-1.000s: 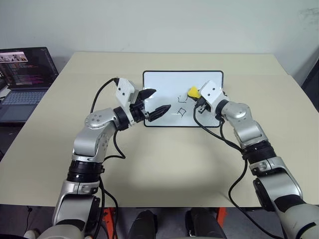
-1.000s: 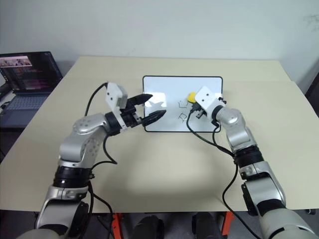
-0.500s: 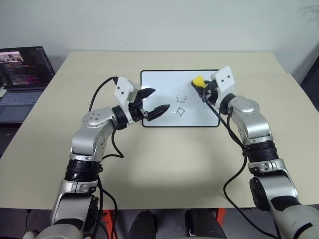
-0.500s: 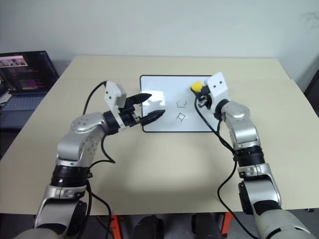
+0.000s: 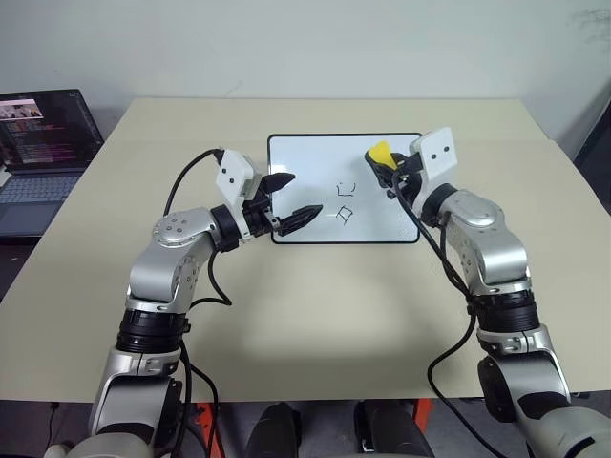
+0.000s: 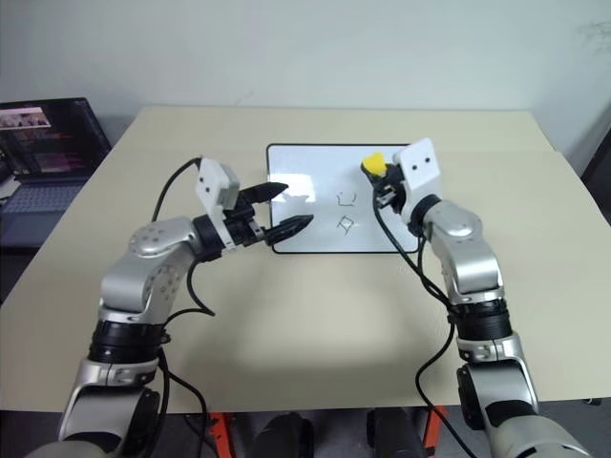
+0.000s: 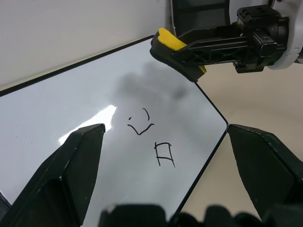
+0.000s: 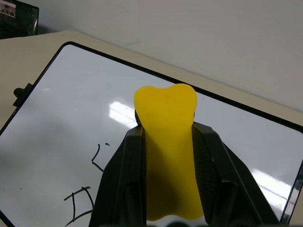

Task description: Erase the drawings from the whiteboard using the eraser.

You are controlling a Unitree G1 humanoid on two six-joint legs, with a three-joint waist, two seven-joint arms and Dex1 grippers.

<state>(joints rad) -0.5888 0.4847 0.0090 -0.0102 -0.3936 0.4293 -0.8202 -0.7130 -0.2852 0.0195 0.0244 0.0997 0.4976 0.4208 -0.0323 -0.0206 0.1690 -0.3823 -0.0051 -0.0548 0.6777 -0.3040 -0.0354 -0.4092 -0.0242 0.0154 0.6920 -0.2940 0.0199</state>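
**Eraser clamped and lifted over a half-cleaned board**

Left eye view, from the left: a laptop (image 5: 43,153) sits at the table's (image 5: 286,305) far left edge, well apart from the work. Next comes the left gripper (image 5: 286,200), its two black fingers spread wide and holding nothing, hovering at the left border of the whiteboard (image 5: 305,167). The board lies flat near the table's middle. On it, what shows of the drawings (image 5: 347,200) is a broken, partly wiped outline with a small four-sided sketch below it; the left wrist view shows a grey smear just above them, toward the eraser. Further right, the right gripper (image 5: 389,170) is pinched tight on the eraser (image 5: 380,153), which hangs over the board's upper right area and appears raised off the surface.

The eraser looks light and slightly yielding, its yellow body bulging past the fingertips in the right wrist view. Gripping its long sides near the middle, as now, seems sound: the dark wiping face stays free. The glossy board is stiff but probably slides easily under a push, so steadying its left frame edge would likely help.
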